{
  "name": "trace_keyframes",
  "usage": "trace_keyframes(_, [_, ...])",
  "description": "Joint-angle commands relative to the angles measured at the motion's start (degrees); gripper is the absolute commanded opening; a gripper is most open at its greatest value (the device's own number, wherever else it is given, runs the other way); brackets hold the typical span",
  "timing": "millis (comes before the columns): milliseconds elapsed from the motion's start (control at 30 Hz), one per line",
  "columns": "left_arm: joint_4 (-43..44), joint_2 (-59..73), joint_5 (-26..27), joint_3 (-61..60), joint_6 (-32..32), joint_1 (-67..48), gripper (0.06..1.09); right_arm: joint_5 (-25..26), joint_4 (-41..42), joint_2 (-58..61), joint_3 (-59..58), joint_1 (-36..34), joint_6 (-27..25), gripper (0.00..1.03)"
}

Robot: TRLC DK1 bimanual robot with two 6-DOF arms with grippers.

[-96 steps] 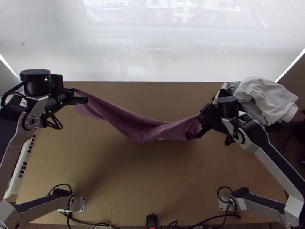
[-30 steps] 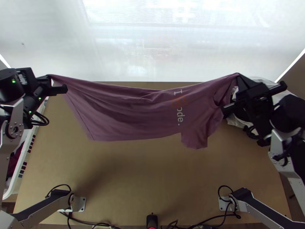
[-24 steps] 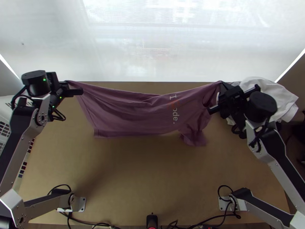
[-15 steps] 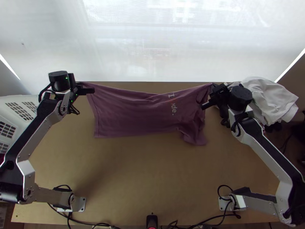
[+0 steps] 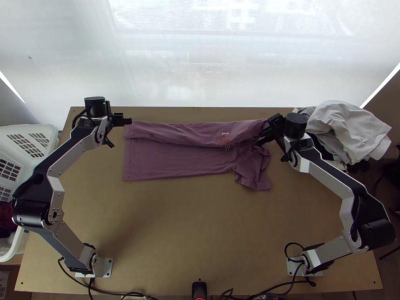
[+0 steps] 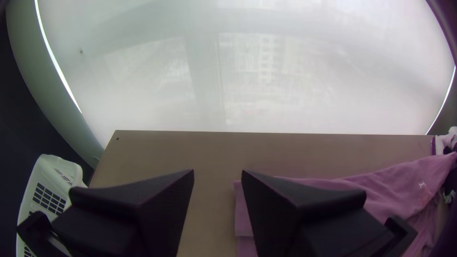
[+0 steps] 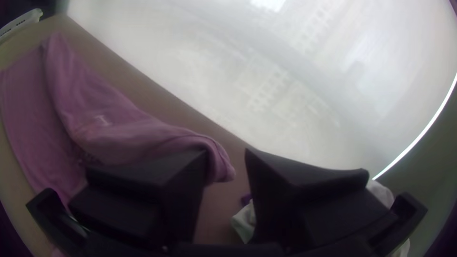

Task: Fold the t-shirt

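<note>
In the top view, the purple t-shirt [image 5: 175, 162] lies flat across the far half of the table, its far edge loosely turned over toward the near side and its right end bunched. My left gripper [image 5: 128, 121] is at its far left corner; my right gripper [image 5: 265, 131] is over the bunched right end. The left wrist view shows my left gripper [image 6: 217, 172] open, bare table between its fingers and the shirt [image 6: 390, 190] partly behind one. In the right wrist view my right gripper [image 7: 226, 151] stands open, a rolled edge of the shirt [image 7: 157, 135] poking out beside one finger.
A pile of white and dark clothes [image 5: 345, 130] sits at the table's far right corner. A white basket [image 5: 44, 131] with dark red cloth inside stands off the left edge. Bare wood [image 5: 190, 225] stretches between the shirt and the arms' bases.
The shirt, earlier stretched between both grippers, has come down onto the table and its far edge has flopped toward the near side. Both grippers have moved inward and let go.
</note>
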Motion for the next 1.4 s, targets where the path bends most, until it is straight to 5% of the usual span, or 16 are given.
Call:
trace_keyframes(0, [-5.19, 1.59, -0.05, -0.74, 0.44, -1.13, 0.74, -0.13, -6.23, 4.16, -0.16, 1.11, 0.99, 0.84])
trace_keyframes(67, [-10.02, -0.43, -0.05, -0.83, 1.14, -1.92, 0.74, -0.13, -7.20, 3.19, -0.68, 1.64, 1.34, 0.98])
trace_keyframes(333, [-22.77, -16.16, 6.10, -11.64, 5.71, -4.73, 0.74, -0.13, -10.89, -4.72, -2.44, 0.32, 3.28, 0.98])
trace_keyframes(567, [-25.23, -24.16, 3.82, -24.03, 6.33, -5.17, 0.74, -0.13, -15.37, -15.44, -6.75, 3.13, 4.07, 0.98])
trace_keyframes(900, [-29.27, -16.60, 1.44, -23.59, -0.79, -6.14, 0.66, -0.13, -20.82, -22.47, -7.71, 5.16, 4.33, 0.98])
trace_keyframes(1367, [-29.27, -12.12, 1.44, -20.96, -2.90, -9.83, 0.66, -0.22, -21.79, -23.79, -10.09, 6.30, 4.95, 0.98])
